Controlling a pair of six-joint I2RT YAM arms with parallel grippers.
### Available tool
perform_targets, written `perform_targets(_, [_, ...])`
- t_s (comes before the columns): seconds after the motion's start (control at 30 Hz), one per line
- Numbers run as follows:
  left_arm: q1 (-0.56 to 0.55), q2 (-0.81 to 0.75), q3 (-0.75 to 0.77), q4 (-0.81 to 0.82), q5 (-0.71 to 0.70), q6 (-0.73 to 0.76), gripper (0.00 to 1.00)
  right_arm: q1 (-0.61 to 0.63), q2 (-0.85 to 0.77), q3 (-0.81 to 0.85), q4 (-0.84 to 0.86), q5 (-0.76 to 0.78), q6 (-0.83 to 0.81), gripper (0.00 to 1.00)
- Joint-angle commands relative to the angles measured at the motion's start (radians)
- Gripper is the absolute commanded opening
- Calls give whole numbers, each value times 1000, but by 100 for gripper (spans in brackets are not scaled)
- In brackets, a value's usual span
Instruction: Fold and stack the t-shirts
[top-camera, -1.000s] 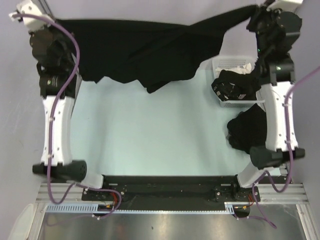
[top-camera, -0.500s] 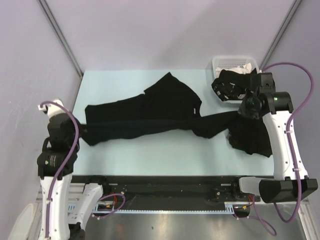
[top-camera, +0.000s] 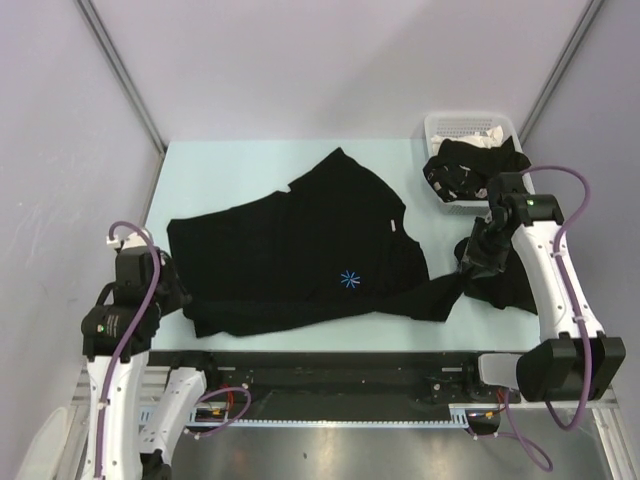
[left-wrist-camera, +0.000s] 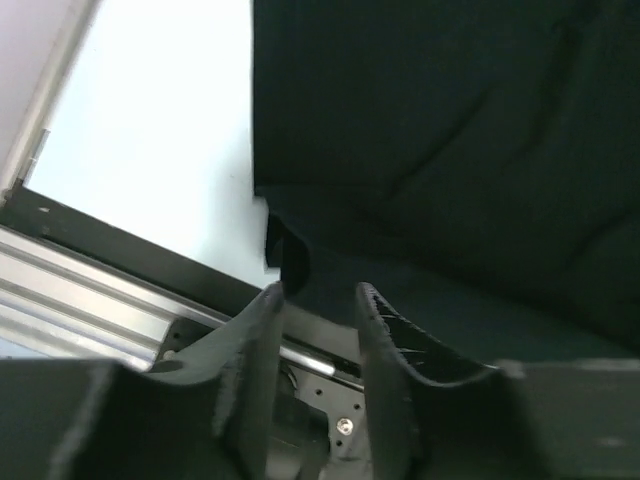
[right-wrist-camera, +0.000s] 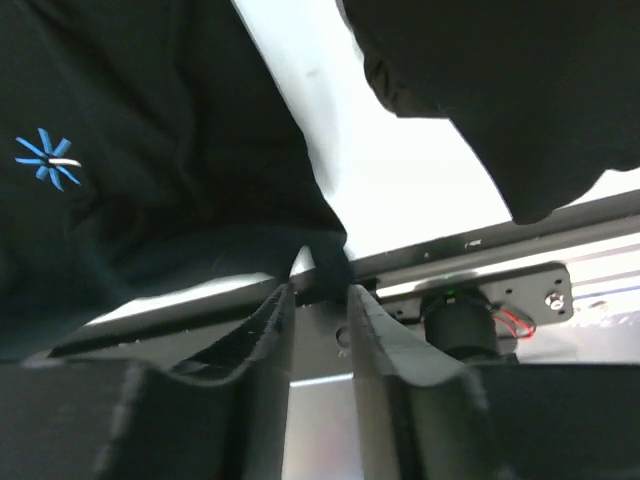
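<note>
A black t-shirt with a light-blue starburst mark and a white neck label lies spread on the table. My left gripper is letting go of its near left corner at the table's front edge; in the left wrist view a fold of cloth sits at the fingertips. My right gripper is letting go of the bunched near right corner; the right wrist view shows that bunch between the tips. A second black shirt lies crumpled at the right.
A white slotted basket stands at the back right with another black garment hanging over its front. The black and metal rail runs along the table's near edge, close under both grippers.
Both grippers swung the shirt from high at the back down and toward the near edge. It now lies spread with the starburst showing; it was a stretched band half a second ago.
</note>
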Motion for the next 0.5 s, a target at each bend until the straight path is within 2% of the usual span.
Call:
perform_targets(0.0, [3,57,52,0,66,-38,43,-12,38,-21,-30,-53,-7,36])
perform_targets(0.07, [3,71,77,11,42,-44,46,-15,37,-19,-18,-50,-7,42])
perform_targets(0.23, [3,94,89,101,-24,-52,46,-15,40,-13,28,-61,9,48])
perform_targets(0.37, [3,144,31,218,-41,-96,44,-10,38,16,75,-81,23,49])
perform_targets(0.47, [3,169,-38,333,-23,-133,41,11,26,22,205,-143,18,49])
